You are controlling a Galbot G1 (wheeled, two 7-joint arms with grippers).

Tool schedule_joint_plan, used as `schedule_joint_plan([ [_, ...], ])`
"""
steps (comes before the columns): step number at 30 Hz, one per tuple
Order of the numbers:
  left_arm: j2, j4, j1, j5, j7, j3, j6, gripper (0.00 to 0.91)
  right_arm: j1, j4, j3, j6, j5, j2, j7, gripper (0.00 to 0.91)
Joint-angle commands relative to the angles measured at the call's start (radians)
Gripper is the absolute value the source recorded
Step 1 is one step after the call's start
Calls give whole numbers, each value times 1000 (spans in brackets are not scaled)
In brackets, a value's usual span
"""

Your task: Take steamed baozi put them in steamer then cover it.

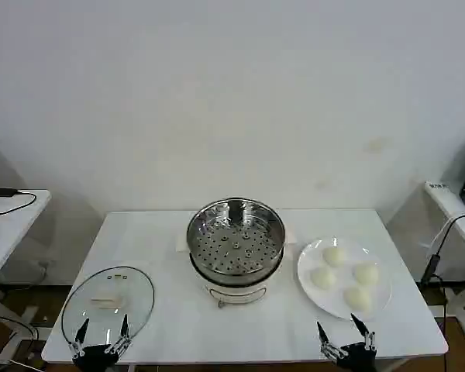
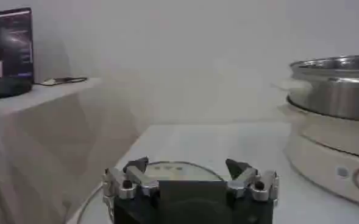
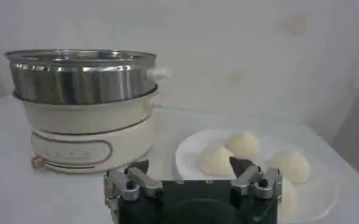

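Note:
The steamer [image 1: 235, 240] stands uncovered at the table's middle, its perforated tray bare; its steel wall [image 3: 81, 76] rises beside the plate. Several cream-white steamed baozi [image 1: 334, 255] lie on a white plate [image 1: 378, 298] to its right, seen close as baozi [image 3: 216, 160]. The glass cover [image 1: 108, 303] with its pale handle lies flat at the front left. My left gripper [image 1: 102, 332] hovers open at the table's front edge just before the cover [image 2: 182, 171]. My right gripper [image 1: 344, 330] is open at the front edge, just short of the plate [image 3: 191, 152].
The white table [image 1: 170, 232] has bare room around the steamer and in front of it. A side table [image 1: 8, 217] with a cable stands at the left, another table edge [image 1: 449, 203] at the right. A white wall lies behind.

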Motion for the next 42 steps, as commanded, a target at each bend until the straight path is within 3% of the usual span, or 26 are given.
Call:
schedule_joint_plan([
  [1, -1, -19, -1, 45, -30, -22, 85, 907, 133, -29, 161, -114, -189, -166, -79, 907],
  [3, 3, -14, 1, 48, -46, -31, 100, 907, 175, -47, 184, -128, -210, -230, -113, 907],
  [6, 3, -6, 13, 108, -40, -48, 109, 907, 296, -123, 212, -138, -264, -347, -220, 907],
  [8, -2, -8, 24, 157, -1, -57, 108, 907, 387, -198, 204, -96, -345, -411, -321, 907],
  [14, -24, -19, 29, 242, 79, -74, 108, 907, 667, -360, 61, -35, -483, -630, -534, 907],
  [20, -20, -54, 25, 241, 97, -124, 98, 907, 1040, -524, -271, 82, -590, -763, -724, 907],
  [21, -12, -60, 22, 229, 101, -139, 101, 907, 1170, -574, -426, 114, -630, -775, -763, 907],
  [22, -8, -62, 21, 226, 104, -147, 102, 907, 1201, -595, -442, 121, -633, -777, -780, 907],
  [24, -2, -65, 20, 228, 107, -157, 100, 907, 1390, -685, -658, 152, -655, -775, -847, 907],
  [26, -1, -67, 23, 227, 107, -159, 99, 907, 1484, -714, -748, 151, -654, -768, -876, 907],
  [27, -2, -67, 24, 227, 108, -159, 97, 907, 1564, -758, -855, 153, -631, -757, -911, 907],
  [30, -10, -60, 19, 227, 107, -160, 98, 907, 1685, -803, -1039, 142, -573, -738, -969, 907],
  [33, -11, -57, 17, 225, 107, -161, 98, 907, 1774, -865, -1179, 138, -559, -707, -1009, 907],
  [37, -10, -58, 13, 222, 109, -167, 98, 907, 1836, -900, -1308, 116, -478, -677, -1036, 907],
  [42, -7, -56, 8, 214, 113, -174, 98, 907, 1834, -946, -1374, 85, -422, -622, -1022, 907],
])
